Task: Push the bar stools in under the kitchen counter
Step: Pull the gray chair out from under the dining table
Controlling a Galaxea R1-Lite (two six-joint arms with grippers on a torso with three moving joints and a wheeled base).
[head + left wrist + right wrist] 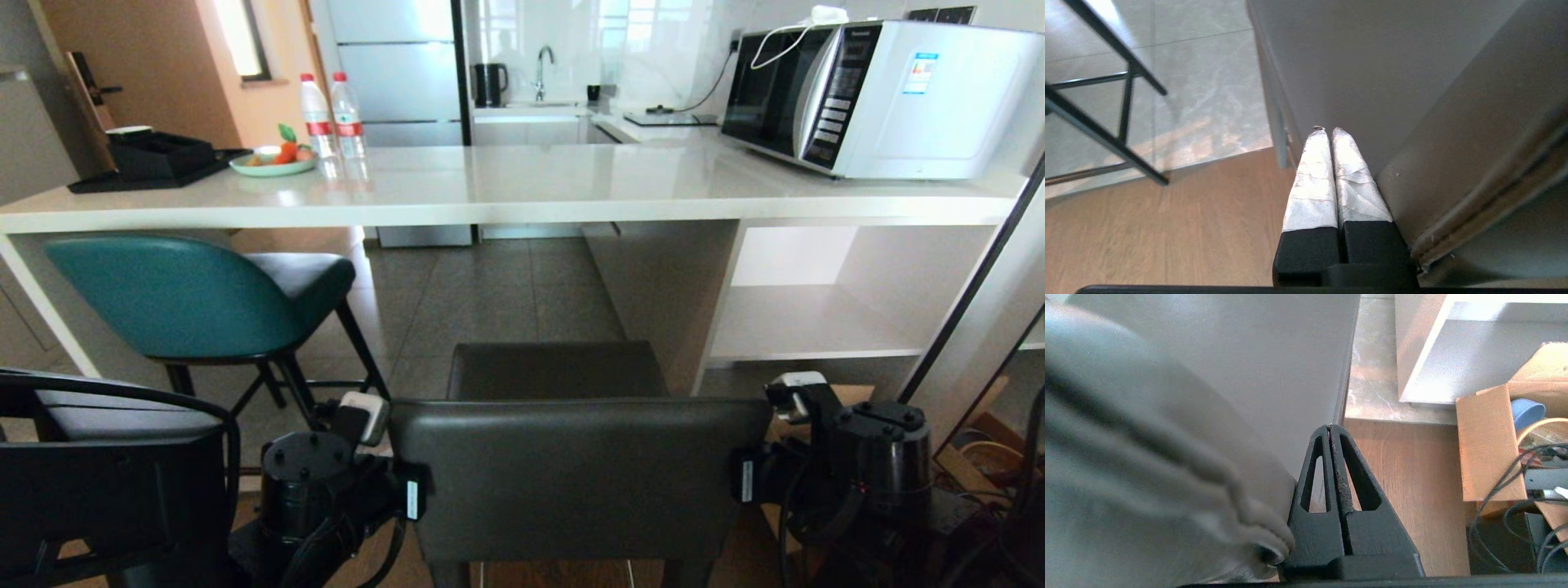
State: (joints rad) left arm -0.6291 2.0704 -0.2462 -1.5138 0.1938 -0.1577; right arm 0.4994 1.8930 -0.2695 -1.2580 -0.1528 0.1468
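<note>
Grey stool [571,457], boxy and leather-backed, stands short of the worktop [522,192]; teal stool [196,298] sits partly under it at left. Left tool [1329,131] and right tool [1329,426], both closed and empty, flank the grey stool's back.

1. grey floor tiles [490,294] run far; wood flooring [1167,228] lies near.
2. a tall fridge [400,65] stands far, a sink tap [543,65] to its right.
3. a bright window [241,37] glows far left.

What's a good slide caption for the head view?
Both arms flank the grey stool, left gripper and right gripper at its backrest, facing the counter; teal stool partly under.
</note>
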